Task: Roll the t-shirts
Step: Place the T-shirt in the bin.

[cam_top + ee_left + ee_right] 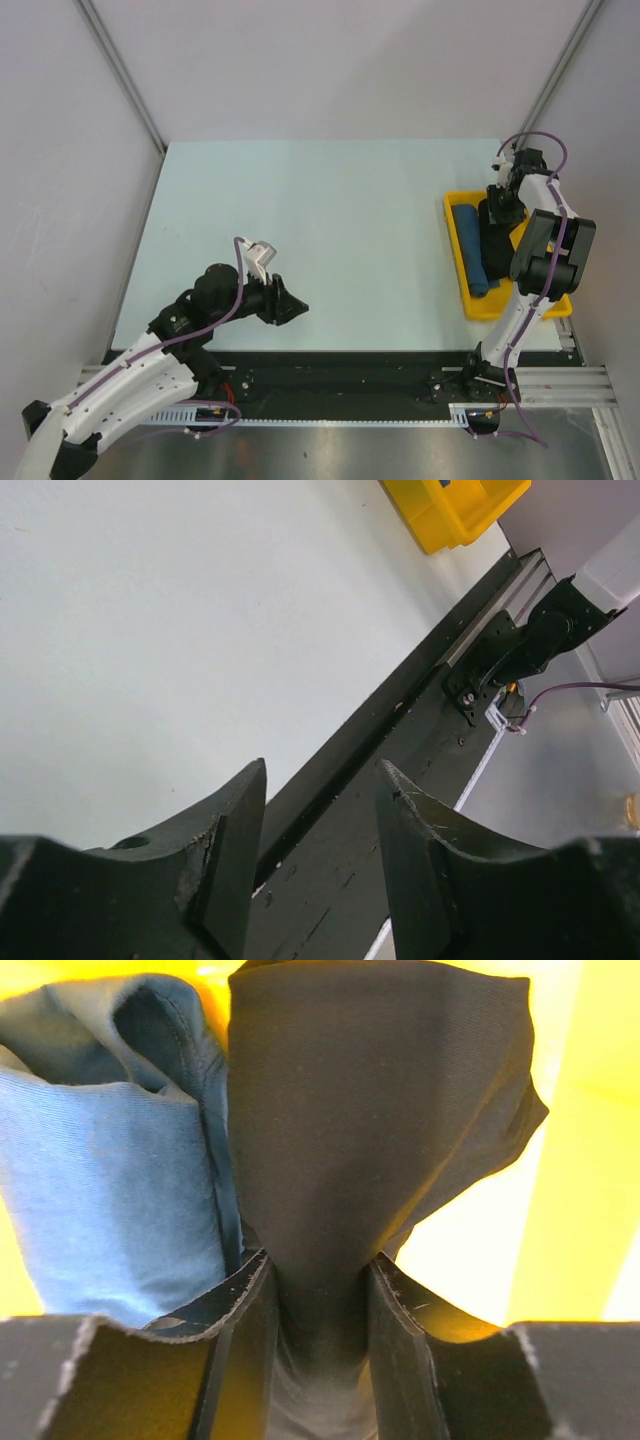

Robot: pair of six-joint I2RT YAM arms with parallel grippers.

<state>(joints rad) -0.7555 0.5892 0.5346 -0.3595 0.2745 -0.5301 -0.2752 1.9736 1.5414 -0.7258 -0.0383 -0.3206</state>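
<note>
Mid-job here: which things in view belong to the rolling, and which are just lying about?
Job:
black tee
blue tee, rolled, beside it
right arm, jaws round the black tee

Lying about:
yellow tray, holding both tees
left arm, jaws open, empty

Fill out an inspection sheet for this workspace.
Surface: pale table, with a tray at its right edge.
Job's things: blue t-shirt, rolled, and black t-shirt lie side by side in the yellow tray.
Clutter: nothing seen.
Grippers: left claw open and empty, over the table's near edge; right claw pinches the black t-shirt.
Cables: a purple cable runs along each arm, not snagged.
Surroundings: pale walls; black rail at the near edge.
</note>
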